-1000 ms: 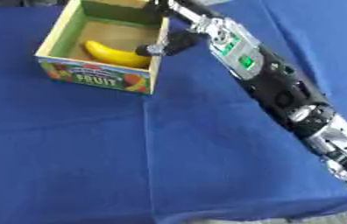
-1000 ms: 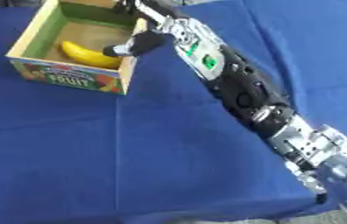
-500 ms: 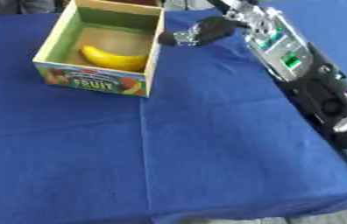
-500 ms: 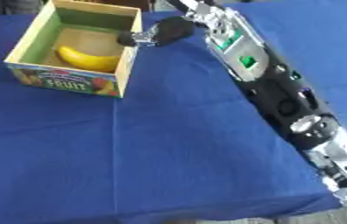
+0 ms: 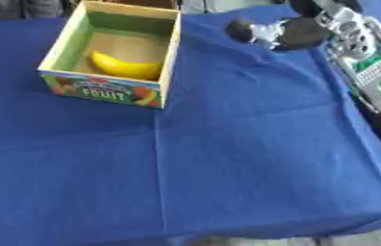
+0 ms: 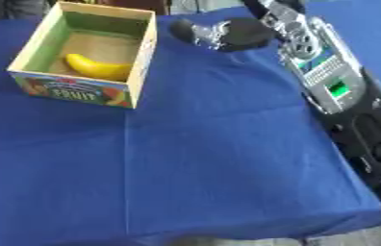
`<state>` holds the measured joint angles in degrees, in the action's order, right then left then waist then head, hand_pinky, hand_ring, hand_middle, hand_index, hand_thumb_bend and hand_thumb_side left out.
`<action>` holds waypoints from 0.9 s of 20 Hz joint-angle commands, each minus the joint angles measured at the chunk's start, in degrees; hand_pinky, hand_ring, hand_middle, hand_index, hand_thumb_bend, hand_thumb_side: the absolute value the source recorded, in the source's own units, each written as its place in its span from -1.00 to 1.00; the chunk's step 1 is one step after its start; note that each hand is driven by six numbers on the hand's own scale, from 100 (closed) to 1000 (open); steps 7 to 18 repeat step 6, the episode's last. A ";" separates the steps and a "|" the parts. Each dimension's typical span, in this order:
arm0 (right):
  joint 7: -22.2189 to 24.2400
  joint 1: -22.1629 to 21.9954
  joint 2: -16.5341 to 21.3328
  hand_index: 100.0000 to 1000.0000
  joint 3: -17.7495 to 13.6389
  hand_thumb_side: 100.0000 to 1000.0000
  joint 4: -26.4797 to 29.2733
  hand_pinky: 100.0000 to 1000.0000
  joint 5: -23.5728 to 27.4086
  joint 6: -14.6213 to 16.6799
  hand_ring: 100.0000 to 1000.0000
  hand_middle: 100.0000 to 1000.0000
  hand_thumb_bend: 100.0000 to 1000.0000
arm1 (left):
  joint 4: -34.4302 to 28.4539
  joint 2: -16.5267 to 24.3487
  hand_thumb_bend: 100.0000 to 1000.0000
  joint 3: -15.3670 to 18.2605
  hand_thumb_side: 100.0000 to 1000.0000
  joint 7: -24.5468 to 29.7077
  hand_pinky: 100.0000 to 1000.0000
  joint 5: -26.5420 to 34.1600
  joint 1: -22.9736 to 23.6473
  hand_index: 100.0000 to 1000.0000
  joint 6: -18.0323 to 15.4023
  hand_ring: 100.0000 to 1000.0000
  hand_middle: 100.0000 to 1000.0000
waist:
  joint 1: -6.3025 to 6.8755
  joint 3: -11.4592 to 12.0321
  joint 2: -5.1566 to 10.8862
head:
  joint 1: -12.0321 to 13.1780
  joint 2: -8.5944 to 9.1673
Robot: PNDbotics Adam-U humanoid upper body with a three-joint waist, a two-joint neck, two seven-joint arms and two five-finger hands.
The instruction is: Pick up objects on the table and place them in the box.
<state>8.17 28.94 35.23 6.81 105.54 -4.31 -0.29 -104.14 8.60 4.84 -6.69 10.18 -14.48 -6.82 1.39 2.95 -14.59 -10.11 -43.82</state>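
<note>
1. Table (image 5: 227, 168): a flat surface covered by a blue cloth with faint fold creases; it fills nearly the whole of both eye views and lies slightly askew.
2. Box (image 5: 108, 91): an open-topped cardboard box at the far left of the table. Its near wall carries a colourful printed panel with the word "FRUIT" and pictures of fruit; the inner walls are greenish, the floor plain brown.
3. Banana (image 5: 125, 67): a yellow banana lying inside the box on its floor, towards the near wall, with its long axis running roughly left to right. It touches no hand.
4. Right hand (image 6: 219, 34): dark, with a silver part at its middle, it hangs above the cloth at the far edge of the table, to the right of the box and apart from it. A rounded dark tip points left, towards the box's far right corner. The hand is blurred, and whether its fingers are spread or curled cannot be told; nothing can be made out in its hold.
5. Right arm (image 6: 324, 79): enters from the right side and runs diagonally up to the hand. Its silver-grey casing bears a small green light, and black segments follow towards the lower right.
6. Left hand: appears in neither eye view.
7. Beyond the far table edge, only dark, indistinct shapes are visible.
</note>
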 commanded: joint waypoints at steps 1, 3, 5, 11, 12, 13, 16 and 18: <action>-2.47 -2.26 -2.76 0.69 -4.61 0.39 3.05 0.67 3.06 0.17 0.58 0.57 -0.25 | -0.39 1.69 0.08 1.65 1.00 -1.84 0.16 -1.40 -0.42 0.14 -0.18 0.06 0.12 | 0.32 -1.45 0.55 | 3.05 -0.30; -4.20 -5.07 -4.30 0.68 -6.13 0.41 4.48 0.66 4.80 0.66 0.56 0.56 -0.28 | -0.24 1.83 0.07 1.66 1.00 -2.27 0.16 -1.87 -0.42 0.14 -0.15 0.07 0.13 | 0.51 -2.38 0.29 | 3.84 -0.30; -5.97 -7.95 -5.50 0.66 -6.40 0.43 5.85 0.65 6.57 1.00 0.55 0.55 -0.32 | -0.18 1.81 0.07 1.68 1.00 -2.49 0.15 -2.21 -0.49 0.14 -0.18 0.08 0.14 | 0.56 -2.81 -0.03 | 4.31 -0.30; -6.86 -9.40 -5.96 0.66 -6.40 0.43 6.71 0.64 7.47 1.22 0.54 0.54 -0.34 | -0.14 1.72 0.06 1.65 1.00 -2.56 0.15 -2.26 -0.45 0.14 -0.17 0.08 0.14 | 0.64 -2.85 -0.19 | 4.55 -0.30; -6.86 -9.40 -5.96 0.66 -6.40 0.43 6.71 0.64 7.47 1.22 0.54 0.54 -0.34 | -0.14 1.72 0.06 1.65 1.00 -2.56 0.15 -2.26 -0.45 0.14 -0.17 0.08 0.14 | 0.64 -2.85 -0.19 | 4.55 -0.30; -6.86 -9.40 -5.96 0.66 -6.40 0.43 6.71 0.64 7.47 1.22 0.54 0.54 -0.34 | -0.14 1.72 0.06 1.65 1.00 -2.56 0.15 -2.26 -0.45 0.14 -0.17 0.08 0.14 | 0.64 -2.85 -0.19 | 4.55 -0.30; -6.86 -9.40 -5.96 0.66 -6.40 0.43 6.71 0.64 7.47 1.22 0.54 0.54 -0.34 | -0.14 1.72 0.06 1.65 1.00 -2.56 0.15 -2.26 -0.45 0.14 -0.17 0.08 0.14 | 0.64 -2.85 -0.19 | 4.55 -0.30; -6.86 -9.40 -5.96 0.66 -6.40 0.43 6.71 0.64 7.47 1.22 0.54 0.54 -0.34 | -0.14 1.72 0.06 1.65 1.00 -2.56 0.15 -2.26 -0.45 0.14 -0.17 0.08 0.14 | 0.64 -2.85 -0.19 | 4.55 -0.30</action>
